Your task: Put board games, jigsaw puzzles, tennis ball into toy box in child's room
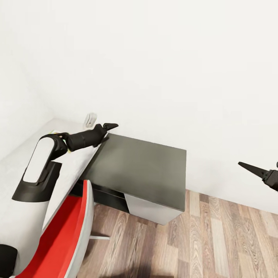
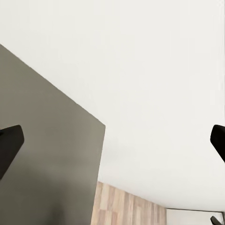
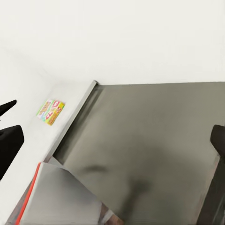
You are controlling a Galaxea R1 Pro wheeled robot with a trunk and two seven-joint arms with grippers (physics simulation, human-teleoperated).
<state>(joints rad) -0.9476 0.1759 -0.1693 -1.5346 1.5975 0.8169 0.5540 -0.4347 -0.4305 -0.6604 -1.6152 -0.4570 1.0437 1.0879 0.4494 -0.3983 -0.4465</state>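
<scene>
Location: corner of a white-walled room with wood-plank floor (image 1: 216, 239); the robot stands at the end of the worktop (image 1: 23, 170)
Worktop: light grey top running along the left in the head view, with a dark grey panel (image 1: 143, 166) at its end and a white unit face (image 1: 148, 210) below that panel
Task thing seen: one board game (image 3: 51, 111), a flat box with a yellow, green and red cover, lies on the light worktop near the wall, as the right wrist view shows it; it is well apart from both grippers
Other task things: toy box, puzzles, ball and remaining games cannot be located from these views
Progress: judged as incomplete; nothing is held and at least this one game is not yet boxed; how many toys are already in the box cannot be told
Left gripper (image 1: 109, 126): arm raised and stretched forward over the worktop edge, pointing toward the wall; in the left wrist view its fingers (image 2: 8, 145) sit at opposite edges with bare wall and dark panel between, so spread wide and empty
Right gripper (image 1: 253, 170): held out to the right over the floor, pointing back toward the dark panel; its fingers (image 3: 9, 147) likewise stand far apart with nothing between
Obstruction: red and grey chair (image 1: 65, 235) stands just beside the worktop, close under the left arm
Remaining work, judged: reach the game, lift it, carry it to the box
</scene>
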